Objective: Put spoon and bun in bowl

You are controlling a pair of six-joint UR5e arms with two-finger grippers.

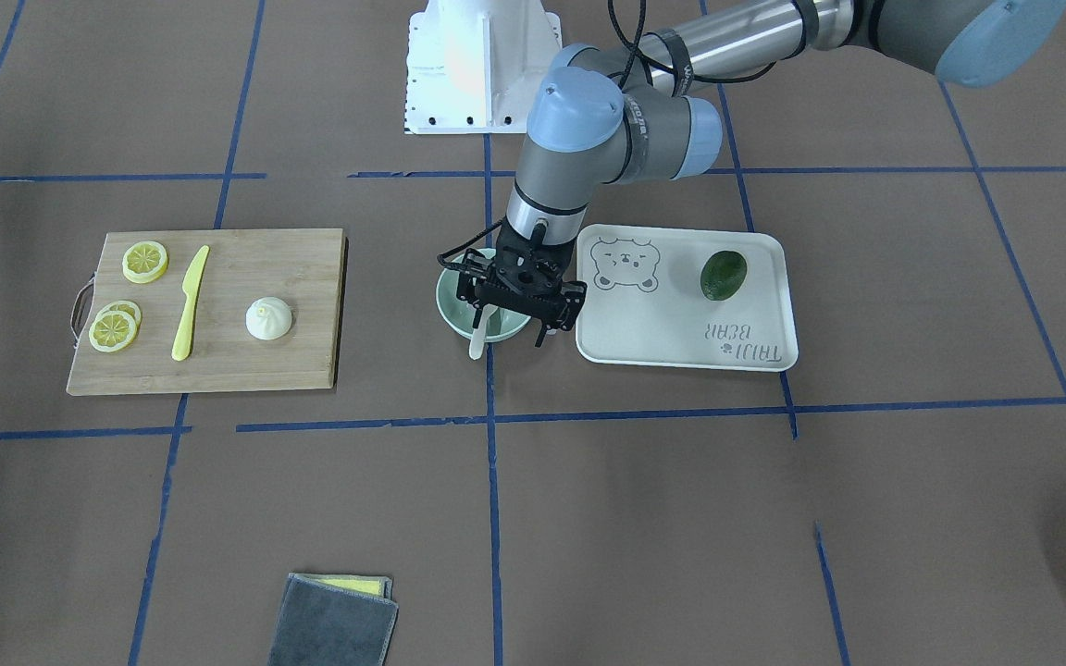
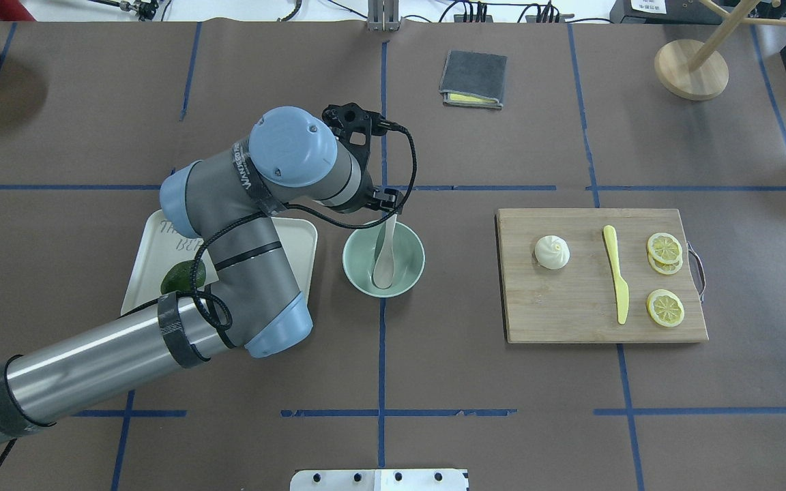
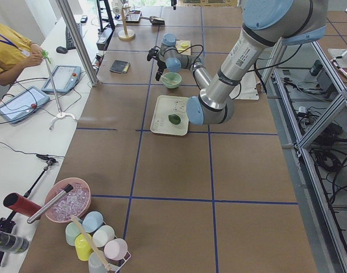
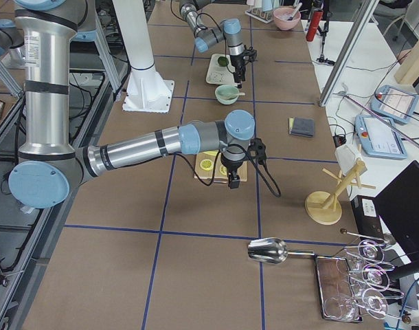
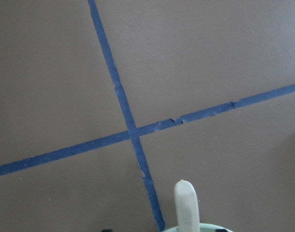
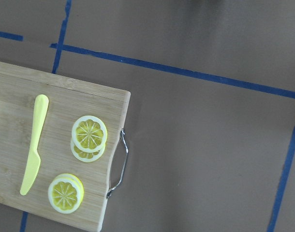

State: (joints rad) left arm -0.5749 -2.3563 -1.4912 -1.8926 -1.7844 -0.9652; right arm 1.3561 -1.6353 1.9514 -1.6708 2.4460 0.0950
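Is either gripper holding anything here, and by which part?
Nothing appears held. The left gripper stands open above the bowl; the spoon lies free in it, handle over the rim. The right gripper is open and empty.

Counted on the bench (image 2: pixel 434 375)
One each: spoon (image 2: pixel 385 256), bun (image 2: pixel 551 251), bowl (image 2: pixel 353 262), knife (image 2: pixel 615 273), avocado (image 2: pixel 178 278), tray (image 2: pixel 151 273), cutting board (image 2: pixel 570 307); at least three lemon slices (image 2: pixel 664 307).

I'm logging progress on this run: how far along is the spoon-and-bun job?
Done, nearly: the spoon lies with its scoop in the mint bowl, handle on the rim. In hand: the left end effector is right over it; it is open, not gripping the spoon. Left: the bun sits untouched on the cutting board.
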